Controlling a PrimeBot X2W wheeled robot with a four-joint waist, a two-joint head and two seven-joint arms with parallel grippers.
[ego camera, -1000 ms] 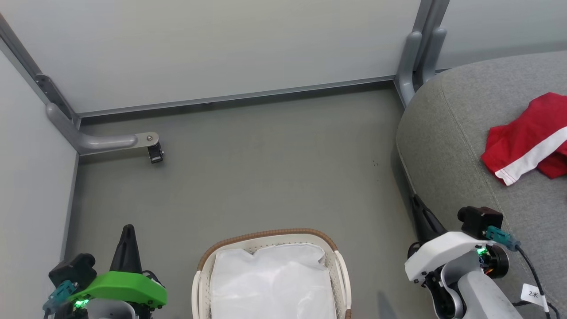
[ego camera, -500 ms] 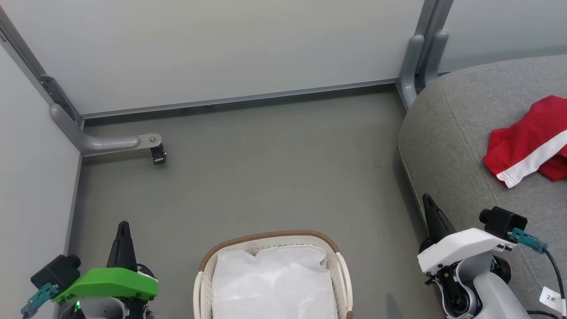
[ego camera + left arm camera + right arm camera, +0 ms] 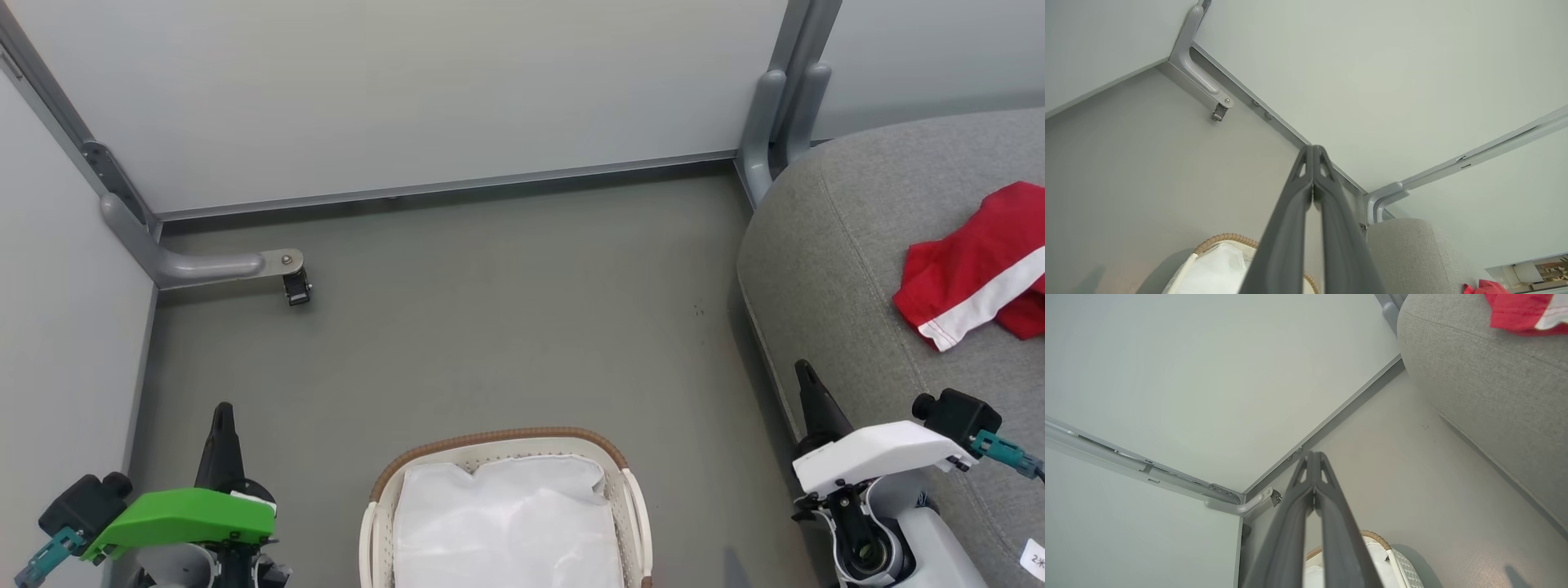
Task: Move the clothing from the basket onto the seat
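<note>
here the grey sofa seat (image 3: 824, 269) stands right of the white laundry basket (image 3: 490, 437), which holds its white fabric liner (image 3: 506, 523). the red white-striped clothing (image 3: 971, 269) lies on the seat. left gripper (image 3: 1312, 149) and right gripper (image 3: 1312, 455) both have fingers pressed together, gripping nothing.

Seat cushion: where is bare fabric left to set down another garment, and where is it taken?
Bare seat cushion stretches between its rounded floor-side edge and the red garment, and continues below the garment toward the right tool. The red garment crowds the head view's right edge. Open too: the floor between basket and cushion.
</note>
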